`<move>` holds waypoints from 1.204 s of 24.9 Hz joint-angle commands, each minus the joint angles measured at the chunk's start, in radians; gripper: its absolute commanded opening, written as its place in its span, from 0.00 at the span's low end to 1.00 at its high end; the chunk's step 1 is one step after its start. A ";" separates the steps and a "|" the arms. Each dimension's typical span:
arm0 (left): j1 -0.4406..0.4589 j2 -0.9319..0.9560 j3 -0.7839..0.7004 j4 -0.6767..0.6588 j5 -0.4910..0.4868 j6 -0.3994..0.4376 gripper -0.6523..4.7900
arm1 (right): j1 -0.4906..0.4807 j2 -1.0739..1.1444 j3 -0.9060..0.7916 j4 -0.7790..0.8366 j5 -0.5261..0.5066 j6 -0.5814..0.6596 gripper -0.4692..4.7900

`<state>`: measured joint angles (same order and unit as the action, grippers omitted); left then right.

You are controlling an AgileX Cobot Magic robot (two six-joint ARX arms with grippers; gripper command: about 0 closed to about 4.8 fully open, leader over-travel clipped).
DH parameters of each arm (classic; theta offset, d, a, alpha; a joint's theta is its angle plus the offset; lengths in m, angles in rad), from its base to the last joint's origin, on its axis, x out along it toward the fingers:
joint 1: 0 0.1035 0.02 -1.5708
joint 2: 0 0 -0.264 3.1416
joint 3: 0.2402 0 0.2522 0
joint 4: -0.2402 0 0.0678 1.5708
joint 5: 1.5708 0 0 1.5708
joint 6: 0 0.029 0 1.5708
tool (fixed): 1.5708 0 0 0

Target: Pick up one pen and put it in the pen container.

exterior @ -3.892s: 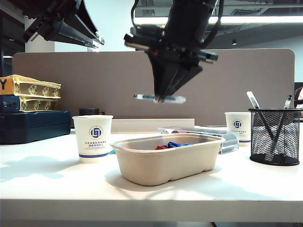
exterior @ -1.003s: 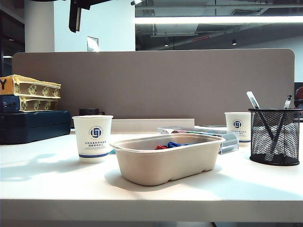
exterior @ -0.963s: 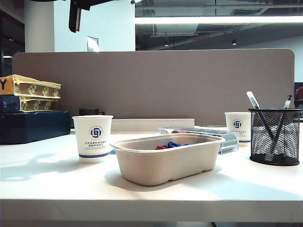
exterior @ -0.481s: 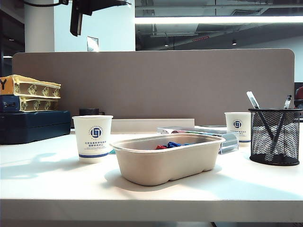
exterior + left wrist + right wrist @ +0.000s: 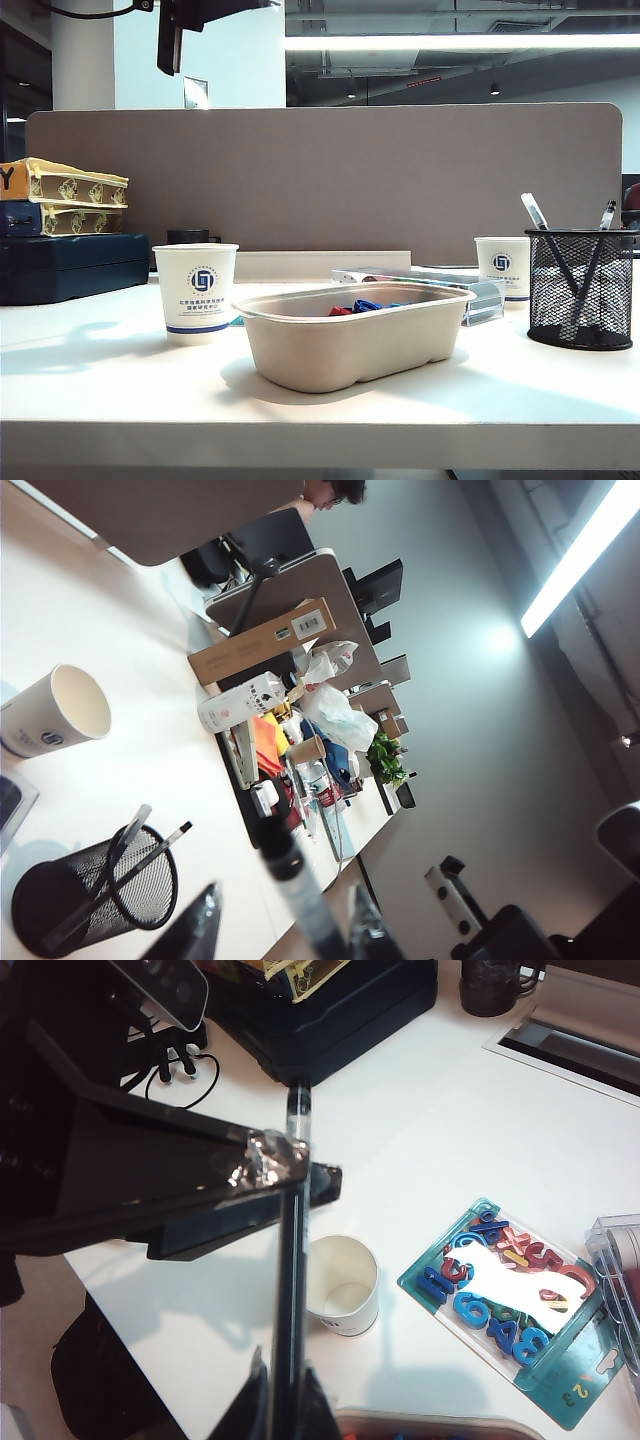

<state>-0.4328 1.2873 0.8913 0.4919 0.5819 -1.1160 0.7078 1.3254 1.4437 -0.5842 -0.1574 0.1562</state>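
Above the surface, out of the exterior view's upper edge – the pen (image 5: 290, 1260) in the right gripper (image 5: 283, 1400), the left gripper (image 5: 283, 908) spread around it.

The right gripper's fingers are clamped on the pen's lower part, and the barrel stands nearly upright, its dark end rising past the left gripper's foil-taped fingertip. In the left wrist view the two fingers (image 5: 203, 925) stand wide apart with the blurred pen between them – whether either one touches it cannot be told. On the surface the pen container (image 5: 580, 290) stands at 3 o'clock of the beige tray (image 5: 350, 345), already holding pens, with a paper cup (image 5: 196, 292) at the tray's 9 o'clock.
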 commanded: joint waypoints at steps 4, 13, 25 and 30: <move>0.002 -0.001 0.005 0.042 0.002 -0.004 0.42 | 0.038 -0.006 0.006 0.023 -0.032 0.002 0.12; 0.001 0.000 0.005 0.049 0.011 -0.031 0.39 | 0.057 -0.005 0.006 0.035 -0.043 0.002 0.12; 0.002 0.000 0.005 0.088 0.023 -0.048 0.11 | 0.057 -0.005 0.006 0.035 -0.023 0.001 0.12; 0.002 0.000 0.005 0.086 0.021 -0.047 0.11 | 0.057 -0.005 0.006 0.035 -0.017 -0.003 0.14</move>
<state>-0.4332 1.2892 0.8913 0.5640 0.5957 -1.1645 0.7635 1.3254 1.4441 -0.5652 -0.1825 0.1566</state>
